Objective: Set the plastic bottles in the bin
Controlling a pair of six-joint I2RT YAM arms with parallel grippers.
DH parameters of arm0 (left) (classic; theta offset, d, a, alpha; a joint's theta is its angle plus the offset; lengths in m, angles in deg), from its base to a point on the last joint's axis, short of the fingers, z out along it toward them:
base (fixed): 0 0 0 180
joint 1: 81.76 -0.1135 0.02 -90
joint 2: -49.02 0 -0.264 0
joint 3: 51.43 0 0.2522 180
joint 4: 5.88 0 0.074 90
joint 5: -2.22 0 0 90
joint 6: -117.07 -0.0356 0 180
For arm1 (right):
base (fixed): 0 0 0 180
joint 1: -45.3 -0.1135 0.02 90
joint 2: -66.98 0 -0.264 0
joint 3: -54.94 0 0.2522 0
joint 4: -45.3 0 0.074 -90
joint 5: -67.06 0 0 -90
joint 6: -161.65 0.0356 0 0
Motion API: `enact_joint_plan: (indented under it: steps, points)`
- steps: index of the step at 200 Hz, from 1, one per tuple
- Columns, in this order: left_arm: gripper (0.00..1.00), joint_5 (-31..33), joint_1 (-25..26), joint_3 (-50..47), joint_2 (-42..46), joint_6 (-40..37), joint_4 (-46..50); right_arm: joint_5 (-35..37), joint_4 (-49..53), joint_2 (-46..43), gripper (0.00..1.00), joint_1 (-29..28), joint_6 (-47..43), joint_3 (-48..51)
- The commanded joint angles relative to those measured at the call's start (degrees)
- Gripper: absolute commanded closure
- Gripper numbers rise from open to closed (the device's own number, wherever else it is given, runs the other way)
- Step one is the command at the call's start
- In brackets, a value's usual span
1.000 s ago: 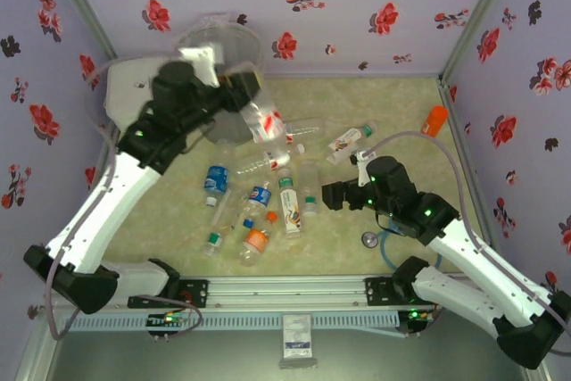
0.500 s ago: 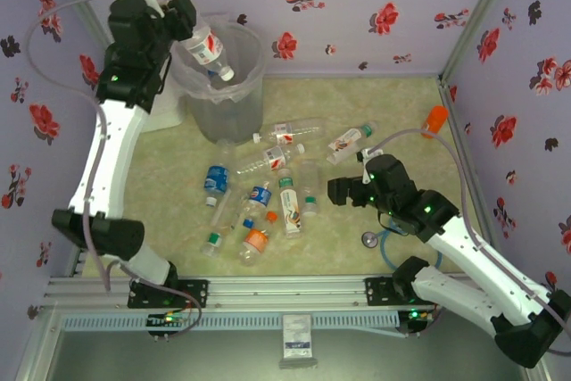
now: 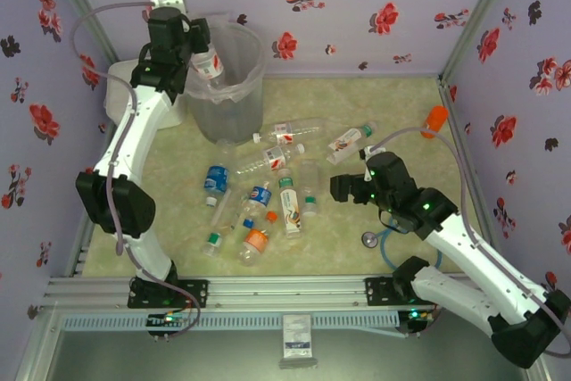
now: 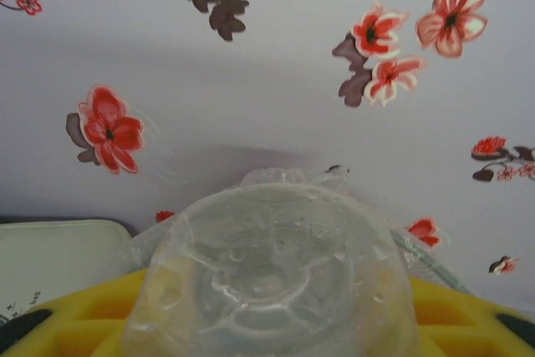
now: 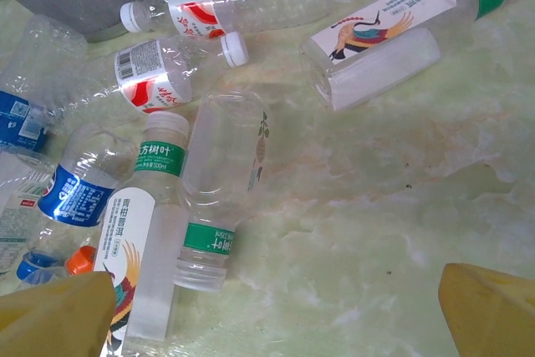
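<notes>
The pale green marbled table (image 3: 393, 144) is walled with lilac paper printed with red flowers. At its far left stands the bin (image 3: 234, 106), tall, grey and translucent, its bag liner folded over the rim. A white box (image 3: 119, 95) sits just beside it on the left, partly hidden by the left arm.

The left arm reaches up to the bin's left rim. The left gripper (image 3: 193, 51) is clamped on a held bottle (image 3: 208, 63) with a red-and-white label, tilted over the mouth of the bin, cap end lowest. In the left wrist view the clear base of this bottle faces the camera, lodged between the yellow fingers.

The right gripper (image 3: 338, 191) hangs low over the middle of the table with its yellow fingers (image 5: 489, 307) spread wide and nothing between them.

The loose bottles (image 3: 268, 186) lie in a scatter between the bin and the right gripper – two red-labelled ones (image 3: 287, 132) nearest the bin, a bird-printed one (image 3: 346, 141) to their right, blue-labelled ones (image 3: 215, 178) to the left, an orange-labelled one (image 3: 255, 240) nearest the arms.

A solid orange bottle shape (image 3: 434, 120) stands by the right wall, well apart from the rest
</notes>
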Motion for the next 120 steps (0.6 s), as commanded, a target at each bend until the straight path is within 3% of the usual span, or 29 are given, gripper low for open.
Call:
enact_joint_plan:
  steps: [1,27,60,93,120]
  points:
    - [0.53,0.36,0.69,-0.85,-1.65,-2.89,1.41,-3.59,-3.20,0.47,0.00,1.32,-1.09,1.06]
    - [0.29,0.28,0.76,-2.94,-1.29,-2.53,0.33,-5.97,-5.75,0.43,0.00,2.42,-0.36,1.43]
    - [0.11,-0.98,0.88,1.67,-2.46,-3.20,3.57,-5.90,-6.56,0.06,0.00,3.52,0.40,2.08]
    - [0.00,-1.74,1.53,6.89,-1.73,-5.10,7.28,-5.39,-8.07,-0.04,0.00,4.62,1.55,2.78]
    - [0.00,-1.62,2.47,11.18,1.52,-7.33,12.27,-4.83,-7.22,0.89,0.01,5.84,1.93,2.19]
